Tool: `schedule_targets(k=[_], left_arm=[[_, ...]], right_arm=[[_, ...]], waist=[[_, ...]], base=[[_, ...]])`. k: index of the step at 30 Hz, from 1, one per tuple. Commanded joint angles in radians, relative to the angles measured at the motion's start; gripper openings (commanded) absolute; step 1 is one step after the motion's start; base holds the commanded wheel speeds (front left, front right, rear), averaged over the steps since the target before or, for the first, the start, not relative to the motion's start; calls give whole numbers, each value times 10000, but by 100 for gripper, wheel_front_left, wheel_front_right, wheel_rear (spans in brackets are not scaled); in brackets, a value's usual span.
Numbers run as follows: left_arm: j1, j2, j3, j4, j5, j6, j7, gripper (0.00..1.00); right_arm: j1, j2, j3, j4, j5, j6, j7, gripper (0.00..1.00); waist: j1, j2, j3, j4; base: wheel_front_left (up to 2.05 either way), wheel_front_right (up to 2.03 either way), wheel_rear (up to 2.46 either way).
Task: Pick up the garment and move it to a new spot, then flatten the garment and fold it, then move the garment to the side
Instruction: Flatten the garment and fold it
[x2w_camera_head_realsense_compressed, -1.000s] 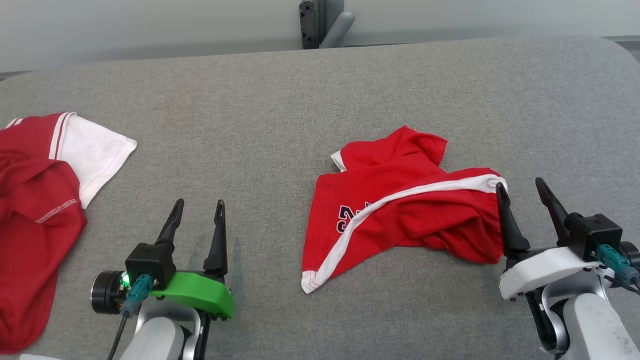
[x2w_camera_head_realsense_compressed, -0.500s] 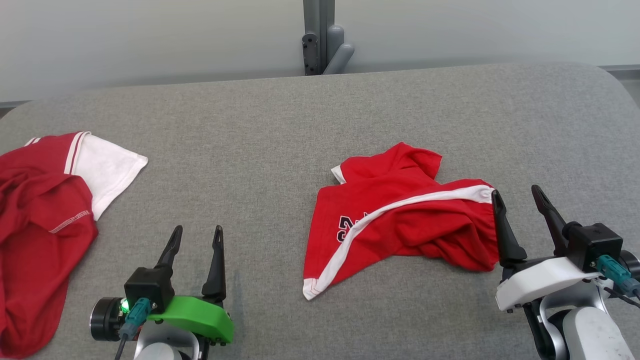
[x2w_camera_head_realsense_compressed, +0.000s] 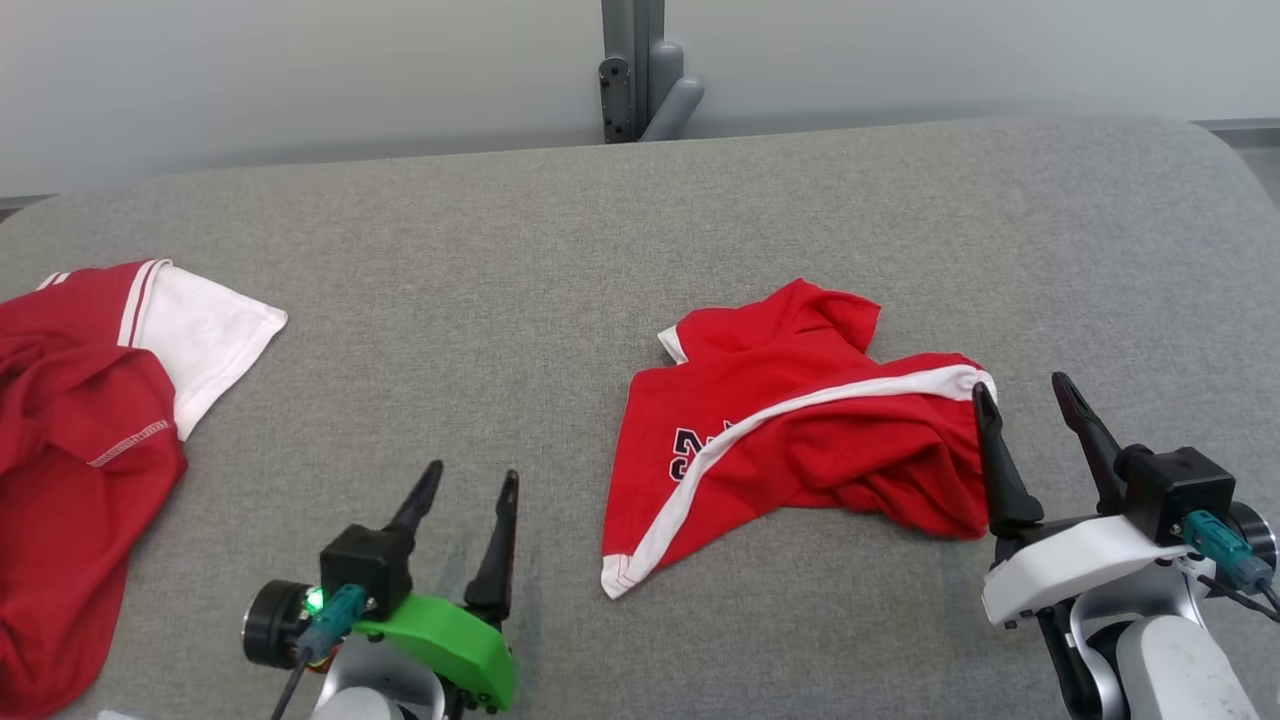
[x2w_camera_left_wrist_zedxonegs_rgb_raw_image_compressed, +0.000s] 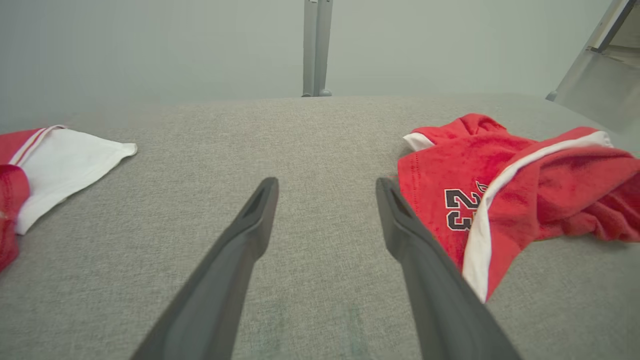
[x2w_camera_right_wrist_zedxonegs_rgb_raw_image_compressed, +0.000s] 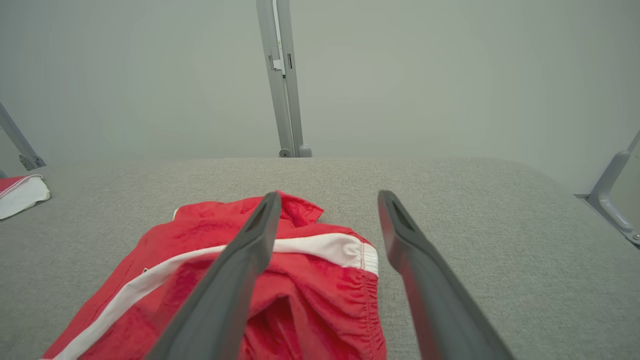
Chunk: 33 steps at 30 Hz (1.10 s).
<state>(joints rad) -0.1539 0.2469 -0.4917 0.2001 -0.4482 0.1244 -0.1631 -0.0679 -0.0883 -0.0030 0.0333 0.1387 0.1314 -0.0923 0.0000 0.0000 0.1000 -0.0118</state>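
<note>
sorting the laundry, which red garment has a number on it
The red shorts beside the right hand: black 23, white stripe. The darker garment at left shows none.

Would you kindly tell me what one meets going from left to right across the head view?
red-and-white shirt → left gripper, fingers apart → red shorts with a white stripe → right gripper, fingers apart

table grey | red-white shirt left edge | post behind
</note>
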Motion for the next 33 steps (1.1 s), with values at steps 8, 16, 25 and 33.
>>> schedule_targets(k=[8,16,25,33], left_arm=[[-137,-264,-1049,549,-408,-1038,1269,100],[-184,-373,-1516,1172,-822,-1517,2249,100],[-466,-415,-1412,1604,-1004,-1748,1976,0],[-648,-306,-1463,1651,-928,-1721,1891,0]], right_arm=[[-116,31,214,296,178,-14,-99,100],[-252,80,236,466,219,-14,-176,100],[-364,73,126,633,246,-14,-285,100],[-717,-270,-123,1195,345,-14,-285,100]], waist=[[0,0,379,-441],[0,0,658,-657],[0,0,821,-714],[0,0,885,-643]], base=[[0,0,0],[0,0,0],[0,0,0],[0,0,0]])
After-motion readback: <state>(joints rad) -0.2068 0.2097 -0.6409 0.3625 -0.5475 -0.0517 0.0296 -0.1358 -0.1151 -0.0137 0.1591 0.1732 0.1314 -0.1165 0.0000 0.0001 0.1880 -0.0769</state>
